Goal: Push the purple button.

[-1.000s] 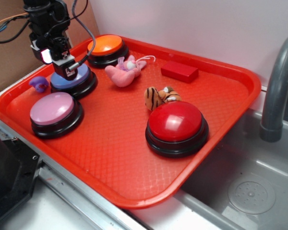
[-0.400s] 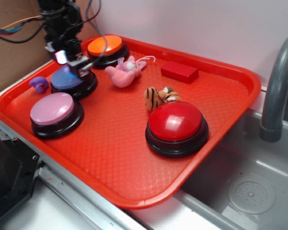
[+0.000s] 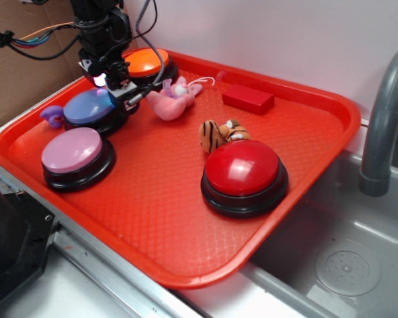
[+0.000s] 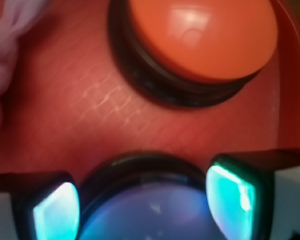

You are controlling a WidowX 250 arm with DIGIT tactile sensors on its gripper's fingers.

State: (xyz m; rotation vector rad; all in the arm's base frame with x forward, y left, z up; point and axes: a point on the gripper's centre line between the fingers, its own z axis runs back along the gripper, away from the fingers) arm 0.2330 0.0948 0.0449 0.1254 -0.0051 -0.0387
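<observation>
Exterior and wrist views, after the press. A second ago the end effector (image 3: 113,83) stood on the purple button (image 3: 87,106), at the tray's (image 3: 186,218) rear left between the pink button (image 3: 73,149) and the orange button (image 3: 142,61); it has since drifted toward the orange one, baring the dome. The press is probably done. The exterior view gives layout and drift. Only the wrist view shows the fingers (image 4: 57,212) spread apart, empty, either side of the purple button's (image 4: 150,215) far edge.
</observation>
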